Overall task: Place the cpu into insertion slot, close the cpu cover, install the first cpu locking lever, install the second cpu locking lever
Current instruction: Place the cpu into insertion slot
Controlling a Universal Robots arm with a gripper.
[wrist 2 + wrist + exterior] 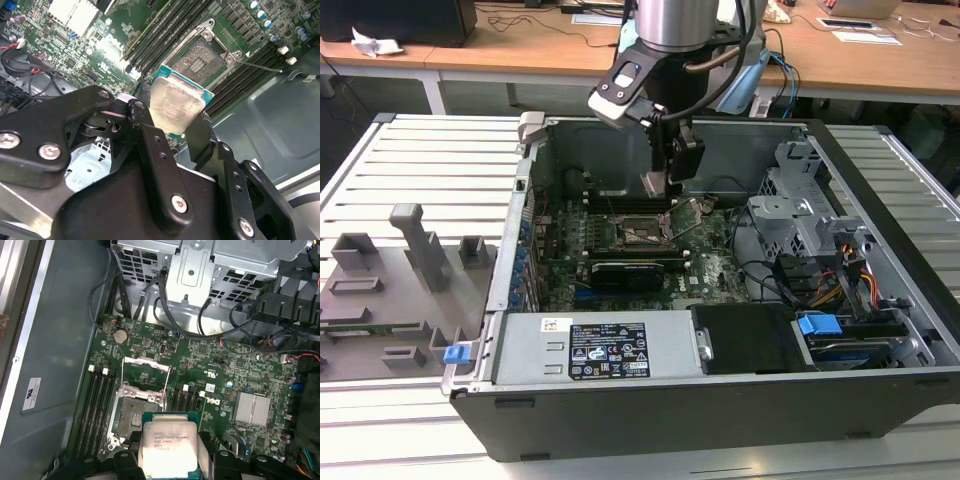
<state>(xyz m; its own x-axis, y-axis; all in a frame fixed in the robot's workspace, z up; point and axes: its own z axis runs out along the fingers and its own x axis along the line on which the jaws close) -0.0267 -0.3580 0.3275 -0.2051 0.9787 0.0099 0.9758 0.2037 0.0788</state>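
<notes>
My gripper (665, 180) hangs inside the open computer case, shut on the cpu (175, 102), a small square chip whose silver face shows in both wrist views (167, 447). A black finger (145, 130) presses on each side of the chip. The cpu sits a little above the green motherboard, beside and just off the insertion slot (135, 412), (202, 57), (642, 232). The slot is bare, its contact field exposed. The cpu cover (147, 361) stands swung open at the slot's right edge in the exterior view. A thin metal lever (260, 65) sticks out beside the socket.
Black memory slots (100, 400) flank the socket. A silver heat sink (255, 407) and a metal drive cage (200, 270) with cables (790, 280) lie nearby. The power supply (605, 350) fills the case's front. A grey fixture tray (390, 290) lies at the exterior view's left.
</notes>
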